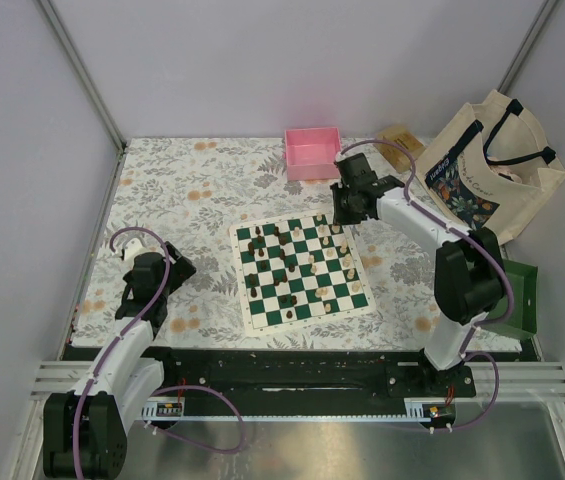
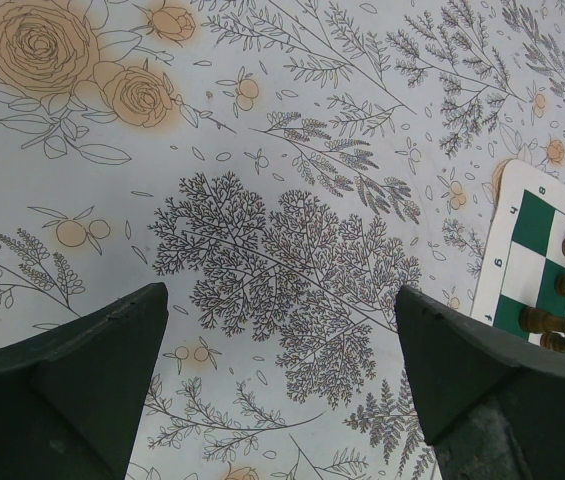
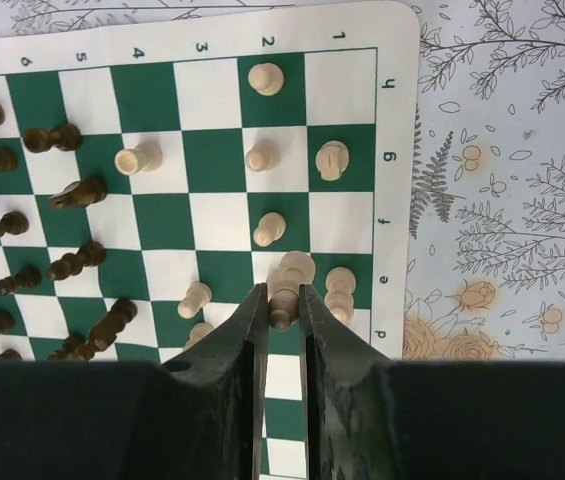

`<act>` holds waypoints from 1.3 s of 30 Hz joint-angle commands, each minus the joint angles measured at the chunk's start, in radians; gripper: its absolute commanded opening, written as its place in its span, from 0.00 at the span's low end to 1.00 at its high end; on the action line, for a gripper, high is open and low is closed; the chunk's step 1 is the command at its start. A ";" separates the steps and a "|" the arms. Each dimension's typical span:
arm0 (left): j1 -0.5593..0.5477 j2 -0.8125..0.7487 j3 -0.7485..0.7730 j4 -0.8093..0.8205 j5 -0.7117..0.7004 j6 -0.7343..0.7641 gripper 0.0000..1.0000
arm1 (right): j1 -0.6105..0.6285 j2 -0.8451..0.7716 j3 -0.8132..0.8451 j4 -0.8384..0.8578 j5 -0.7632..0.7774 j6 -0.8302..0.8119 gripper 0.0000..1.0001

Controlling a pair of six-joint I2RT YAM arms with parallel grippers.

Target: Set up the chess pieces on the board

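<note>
Top view: one board (image 1: 352, 297) sits mid-table, dotted with chess pieces (image 1: 284, 255) (too small to count). One pink tray (image 1: 312, 153) lies beyond it, a tote bag (image 1: 492, 170) far right and a green tray (image 1: 522, 295) right.

Left wrist: the left gripper (image 2: 277, 300) is spread over the floral cloth (image 2: 282, 200), with four dark pieces (image 2: 557, 320) at the board's corner.

Right wrist: the right gripper (image 3: 282, 292) is clamped on a cream piece (image 3: 292, 268). There are nine cream pieces here and roughly twelve dark.
</note>
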 commanded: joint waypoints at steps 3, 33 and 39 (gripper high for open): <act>0.000 -0.005 0.020 0.045 -0.009 0.001 0.99 | -0.018 0.052 0.076 0.005 0.010 -0.016 0.17; 0.002 0.009 0.025 0.045 -0.008 0.003 0.99 | -0.064 0.176 0.042 0.065 -0.008 -0.005 0.18; 0.000 0.009 0.027 0.045 -0.006 0.001 0.99 | -0.064 0.164 0.014 0.077 -0.011 -0.002 0.18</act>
